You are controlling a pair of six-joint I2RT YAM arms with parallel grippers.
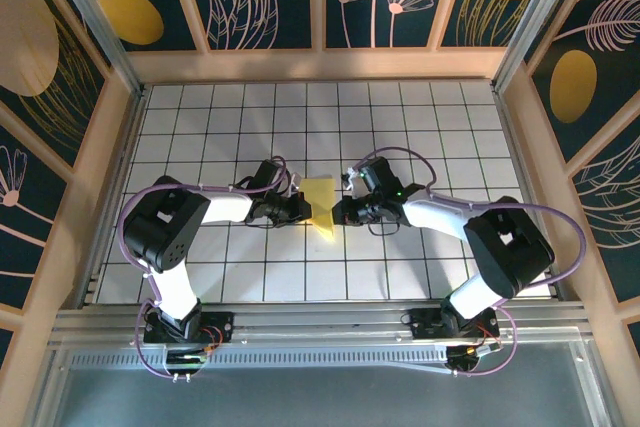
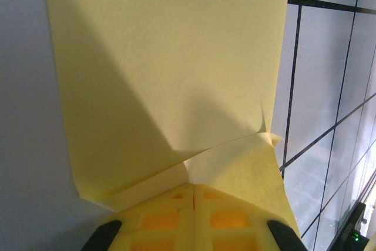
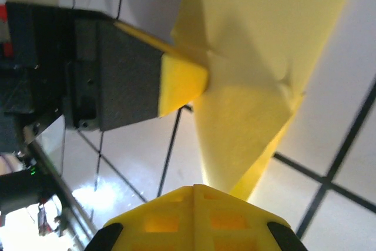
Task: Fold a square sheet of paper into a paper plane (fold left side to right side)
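Left fingers point(image 2: 161, 218), right fingers point(image 3: 229, 218) pinched closed, tips facing.

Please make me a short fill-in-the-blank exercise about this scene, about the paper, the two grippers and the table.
1. The sheet of paper is pale ___ in colour.
2. The left gripper and the right gripper are each at it with the jaws ___.
3. The table under it is a grid of ___ tiles with dark lines.
4. The number of robot arms reaching to the paper is ___.

Missing words: yellow; shut; white; two.
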